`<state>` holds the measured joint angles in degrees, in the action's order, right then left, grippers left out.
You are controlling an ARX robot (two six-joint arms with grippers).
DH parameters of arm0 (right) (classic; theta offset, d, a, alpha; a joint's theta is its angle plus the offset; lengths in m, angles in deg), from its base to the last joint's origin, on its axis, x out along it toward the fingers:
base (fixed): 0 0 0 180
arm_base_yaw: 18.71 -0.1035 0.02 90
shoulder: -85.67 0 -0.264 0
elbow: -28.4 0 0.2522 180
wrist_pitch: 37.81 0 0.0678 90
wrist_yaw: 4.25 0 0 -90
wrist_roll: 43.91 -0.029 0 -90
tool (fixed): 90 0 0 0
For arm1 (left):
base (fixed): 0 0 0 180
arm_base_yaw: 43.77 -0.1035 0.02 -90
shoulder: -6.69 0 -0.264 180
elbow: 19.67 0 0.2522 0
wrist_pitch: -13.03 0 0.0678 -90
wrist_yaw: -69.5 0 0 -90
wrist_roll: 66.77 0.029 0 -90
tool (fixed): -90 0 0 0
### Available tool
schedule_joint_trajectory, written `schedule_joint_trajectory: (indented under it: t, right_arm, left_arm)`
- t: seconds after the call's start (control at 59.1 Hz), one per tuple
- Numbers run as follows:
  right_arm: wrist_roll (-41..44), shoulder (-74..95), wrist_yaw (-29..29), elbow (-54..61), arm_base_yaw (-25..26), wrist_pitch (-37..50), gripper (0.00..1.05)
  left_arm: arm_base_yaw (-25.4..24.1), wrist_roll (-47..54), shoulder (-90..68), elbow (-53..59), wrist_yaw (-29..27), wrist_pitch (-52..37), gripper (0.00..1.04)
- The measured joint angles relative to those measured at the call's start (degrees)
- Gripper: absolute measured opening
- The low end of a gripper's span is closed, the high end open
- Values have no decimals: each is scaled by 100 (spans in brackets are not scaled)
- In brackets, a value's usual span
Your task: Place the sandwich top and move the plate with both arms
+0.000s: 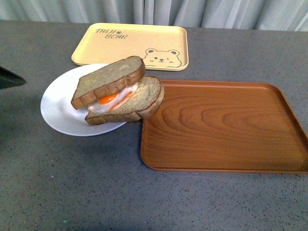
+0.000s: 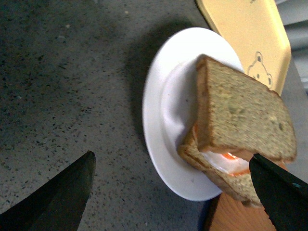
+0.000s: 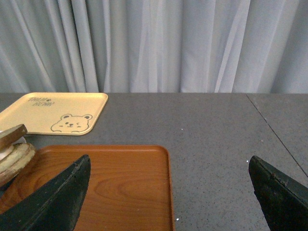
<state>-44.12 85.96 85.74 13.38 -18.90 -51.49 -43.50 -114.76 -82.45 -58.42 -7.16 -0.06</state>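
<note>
Plate (image 1: 57, 109) is sitting left of centre in the front view, top (image 1: 108, 79) leaning tilted on the egg slice (image 1: 144, 98). Left fingers (image 2: 62, 192) and right fingers (image 3: 53, 202) are hanging open, empty. I'm judging the plate stiff and slick, its load loose; I'm favouring opposite rim grips.

Grey speckled desk (image 1: 72, 192). Yellow bear-print tray (image 1: 110, 48) at the back, brown wood-grain tray (image 1: 221, 127) nearer and right, apart from it. Egg-topped bread slice (image 1: 144, 98) overlaps the wood tray's left rim. Pale curtain (image 1: 144, 12) behind.
</note>
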Motion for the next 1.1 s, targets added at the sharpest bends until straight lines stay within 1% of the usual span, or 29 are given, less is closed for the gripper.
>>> schedule_joint_trajectory:
  t: [0.186,0.355,0.457,0.727,1.099]
  right_arm:
    - [0,0,0,0,0,0,96]
    - [0,2,0,0,0,0,96]
    - [0,2,0,0,0,0,96]
    - [0,0,0,0,0,0,96]
    - [0,0,0,0,0,0,96]
  left_arm:
    - [-146,-339,-1058,-216,-87,-643,96]
    - [-149,-507,-1556,-317,-160,-1003,96]
    - [-70,-614,-1836,-372,-236,-1185,96]
    - [282,-811,-2275,-708,-437,-1270,96]
    - [581,-1410,-2728,-1333,-474,-1316,96]
